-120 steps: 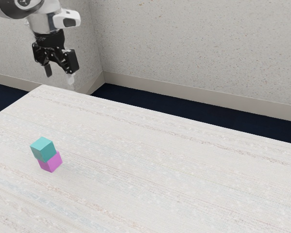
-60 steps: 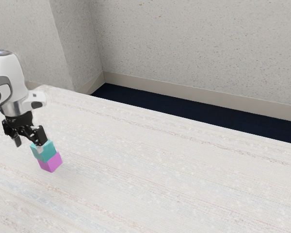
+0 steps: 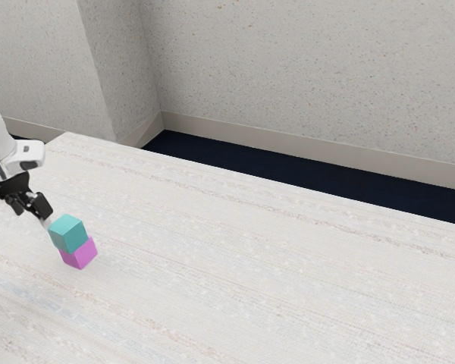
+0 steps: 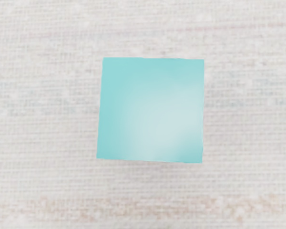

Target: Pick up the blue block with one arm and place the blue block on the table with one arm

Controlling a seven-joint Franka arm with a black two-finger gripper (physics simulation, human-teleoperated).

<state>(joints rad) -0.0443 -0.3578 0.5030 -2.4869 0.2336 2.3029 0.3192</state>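
My gripper (image 3: pixel 32 215) stands open just to the exterior view's left of the blue block (image 3: pixel 68 233), its fingers apart with nothing held between them. The nearer fingertip is close to the block's upper edge; whether they touch I cannot tell. The teal-blue block rests on a pink block (image 3: pixel 80 255), which stands on the pale table (image 3: pixel 250 258) and is partly covered by it. From the wrist, the blue block's square top (image 4: pixel 150 109) is seen against the pale woven surface, with the pink block hidden beneath.
The table's far edge (image 3: pixel 288 184) runs behind the blocks, with dark floor and a speckled wall beyond. A wall corner stands behind the table's far left part in the exterior view.
My hand has come down from above the table's far left corner to the blocks, lately shifting toward the exterior view's left. Both blocks have stayed put.
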